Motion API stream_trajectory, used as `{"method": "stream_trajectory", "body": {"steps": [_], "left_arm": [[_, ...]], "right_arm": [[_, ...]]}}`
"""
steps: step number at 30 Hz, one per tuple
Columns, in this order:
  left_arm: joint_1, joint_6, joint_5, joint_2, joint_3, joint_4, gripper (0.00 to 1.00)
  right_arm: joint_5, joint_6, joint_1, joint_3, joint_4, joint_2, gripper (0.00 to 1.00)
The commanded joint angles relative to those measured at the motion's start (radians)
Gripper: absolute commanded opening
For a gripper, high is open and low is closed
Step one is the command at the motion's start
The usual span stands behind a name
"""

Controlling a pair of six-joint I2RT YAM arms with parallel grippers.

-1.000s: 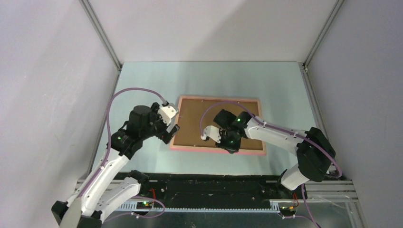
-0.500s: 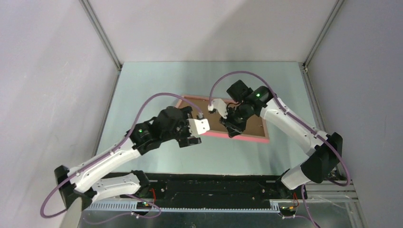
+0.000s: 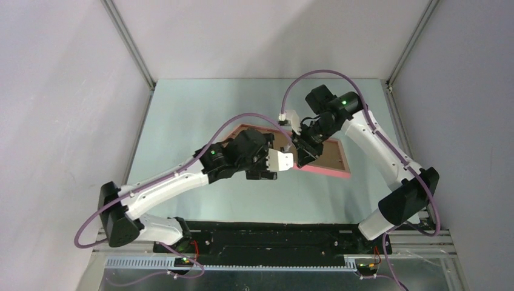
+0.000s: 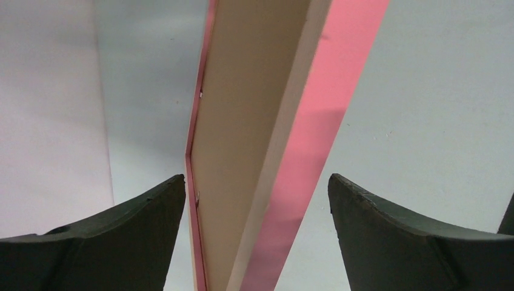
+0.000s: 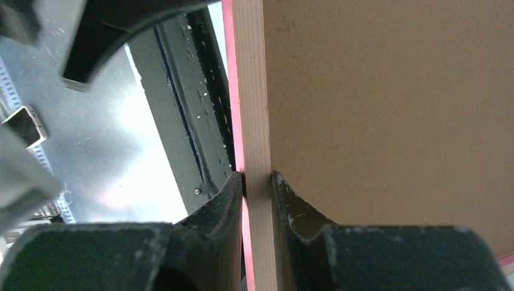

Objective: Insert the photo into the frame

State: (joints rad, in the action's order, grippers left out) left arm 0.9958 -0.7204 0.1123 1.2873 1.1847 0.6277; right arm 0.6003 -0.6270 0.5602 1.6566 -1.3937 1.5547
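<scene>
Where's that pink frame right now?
In the top view the frame is just right of centre, one rail pinched by the right gripper, the open left gripper straddling its edge.

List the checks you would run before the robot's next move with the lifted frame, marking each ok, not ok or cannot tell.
1. Grip: the right hand is shut on a rail of the frame: ok.
2. Second grip ready: the left hand is open, with a finger on each side of the frame's edge and neither touching: ok.
3. Seating: the backing board sits inside the frame: ok.
4. Clearance: the frame's far edge is off the table: cannot tell from above.
5. Contents: the photo is in the frame: cannot tell, no print shows in any view.
</scene>
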Motion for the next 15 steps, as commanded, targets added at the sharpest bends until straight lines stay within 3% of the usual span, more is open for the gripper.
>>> {"method": "stream_trajectory", "body": {"steps": [1, 8, 11, 15], "left_arm": [[0.014, -0.038, 0.025, 0.056, 0.058, -0.02, 0.87], [0.023, -0.04, 0.047, 0.081, 0.08, -0.018, 0.54], [0.023, -0.039, 0.057, 0.078, 0.079, -0.012, 0.45], [0.027, -0.028, 0.067, 0.084, 0.087, 0.017, 0.23]], "right_arm": [[0.122, -0.035, -0.051, 0.091, -0.07, 0.01, 0.0], [0.117, -0.04, -0.096, 0.105, -0.074, 0.007, 0.0], [0.116, -0.044, -0.115, 0.105, -0.07, 0.0, 0.0], [0.115, -0.041, -0.141, 0.096, -0.043, -0.029, 0.0]]}}
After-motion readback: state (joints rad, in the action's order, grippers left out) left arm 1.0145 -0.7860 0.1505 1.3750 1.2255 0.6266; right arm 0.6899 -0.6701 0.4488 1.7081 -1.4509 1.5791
